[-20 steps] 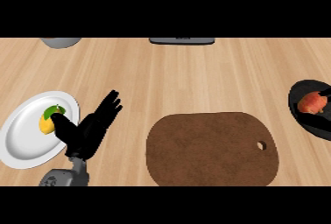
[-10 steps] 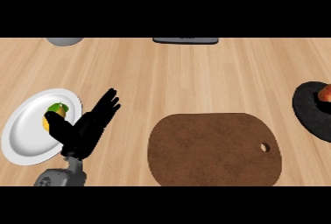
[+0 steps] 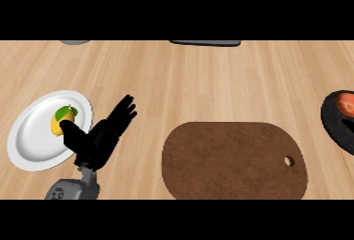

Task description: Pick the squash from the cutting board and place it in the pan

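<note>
Where the wooden counter carries its items, they lie as follows. Cutting board: brown, lower centre, nothing on it. Pan: dark, at the right edge, partly cut off, holding the orange-red squash. White plate: at the left, bearing a yellow and green fruit. Left hand: black, fingers straight and spread, released, thumb overlapping the plate's rim. Right hand: out of view.

We see a light wooden counter with grain running from near to far, evenly lit. Along its far edge sit a grey object and a dark one, both cut off.
</note>
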You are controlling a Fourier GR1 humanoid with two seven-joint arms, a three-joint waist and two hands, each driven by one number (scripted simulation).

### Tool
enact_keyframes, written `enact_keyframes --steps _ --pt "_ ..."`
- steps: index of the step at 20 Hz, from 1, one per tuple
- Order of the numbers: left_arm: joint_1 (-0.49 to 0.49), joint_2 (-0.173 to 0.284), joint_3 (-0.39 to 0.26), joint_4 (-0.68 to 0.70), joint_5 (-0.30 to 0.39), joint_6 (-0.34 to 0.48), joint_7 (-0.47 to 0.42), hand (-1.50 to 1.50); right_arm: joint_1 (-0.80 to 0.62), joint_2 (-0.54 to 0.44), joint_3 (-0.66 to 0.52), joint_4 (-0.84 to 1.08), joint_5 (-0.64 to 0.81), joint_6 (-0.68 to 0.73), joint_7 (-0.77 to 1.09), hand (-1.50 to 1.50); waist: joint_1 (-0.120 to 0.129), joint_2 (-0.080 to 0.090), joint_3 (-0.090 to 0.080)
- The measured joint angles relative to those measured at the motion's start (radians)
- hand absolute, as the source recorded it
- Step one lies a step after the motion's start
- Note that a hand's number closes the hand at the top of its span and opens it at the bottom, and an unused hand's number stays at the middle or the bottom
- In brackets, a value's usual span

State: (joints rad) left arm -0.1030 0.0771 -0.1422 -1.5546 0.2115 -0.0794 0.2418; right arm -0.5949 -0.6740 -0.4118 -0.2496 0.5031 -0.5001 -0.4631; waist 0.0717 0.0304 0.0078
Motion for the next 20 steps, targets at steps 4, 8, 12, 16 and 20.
enact_keyframes --steps 4,8,12,16,20 --pt "0.001 0.002 0.008 0.002 -0.001 0.002 -0.008 0.00 -0.036 0.011 -0.043 0.025 -0.047 0.065 -0.053 -1.50 -0.003 -0.001 0.002" --pt "0.004 0.005 0.014 0.001 0.002 0.002 -0.001 0.00 -0.054 0.015 -0.135 0.021 -0.150 0.163 -0.142 -1.50 -0.014 -0.004 0.003" --pt "0.012 -0.004 0.011 0.005 -0.003 0.008 -0.010 0.00 -0.046 -0.013 -0.213 0.045 -0.235 0.289 -0.189 -1.50 -0.021 -0.004 0.003" --pt "0.022 -0.007 0.011 0.008 -0.010 0.015 -0.019 0.00 -0.008 -0.059 -0.258 0.082 -0.286 0.453 -0.209 -1.50 -0.028 -0.005 0.002" --pt "0.028 0.004 0.020 0.002 -0.008 0.010 -0.019 0.00 0.055 -0.112 -0.273 0.103 -0.306 0.625 -0.249 -1.50 -0.034 -0.007 0.003"
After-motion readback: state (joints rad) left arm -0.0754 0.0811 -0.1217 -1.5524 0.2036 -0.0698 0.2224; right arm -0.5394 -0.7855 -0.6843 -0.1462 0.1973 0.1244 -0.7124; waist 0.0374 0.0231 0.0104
